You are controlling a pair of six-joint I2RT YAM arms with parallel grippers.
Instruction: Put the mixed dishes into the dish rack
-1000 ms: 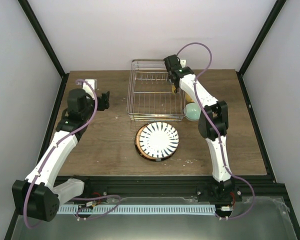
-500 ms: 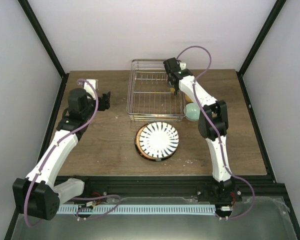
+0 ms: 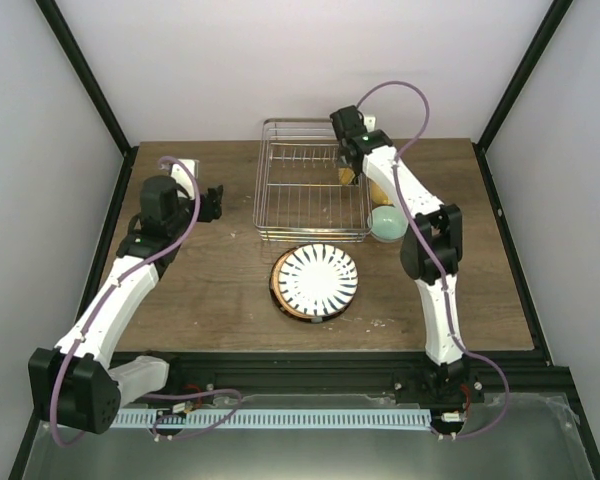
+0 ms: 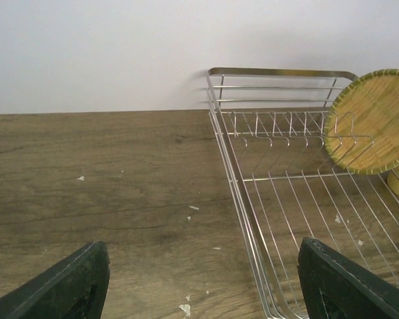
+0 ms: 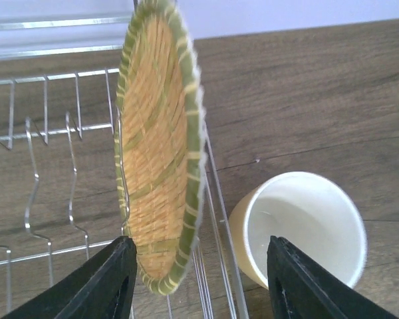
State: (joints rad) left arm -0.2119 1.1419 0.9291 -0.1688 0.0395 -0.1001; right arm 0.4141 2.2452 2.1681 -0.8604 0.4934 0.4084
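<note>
One dish rack (image 3: 298, 195) sits at the far middle of the table (image 3: 210, 280). Three plates show in all. One woven plate (image 5: 161, 153) stands on edge inside the rack's right end, its rim against the wires of the right wall. One striped plate (image 3: 318, 277) lies flat on the table in front of the rack. It is stacked on a third plate (image 3: 279, 300), of which only a brownish rim peeks out. There is one yellow mug (image 5: 299, 226) just outside the rack's right wall, its white inside facing the right wrist camera (no handle shows from here). One mint bowl (image 3: 386, 222) rests on the table near the rack's near right corner, close by the right arm's elbow.

Two arms are in view. The right arm rises from its base, bends at the elbow beside the bowl and leans its forearm over the rack's right side, wrist above the woven plate. The right end effector (image 5: 201, 259) is about half open. The plate's lower edge sits in the gap, nearer the left finger, and I cannot tell whether that finger touches it. The left arm stretches along the left of the table, wrist raised and aimed at the rack but well apart from it. The left end effector (image 4: 203, 244) is spread wide, with nothing between its fingers (image 4: 73, 282).
</note>
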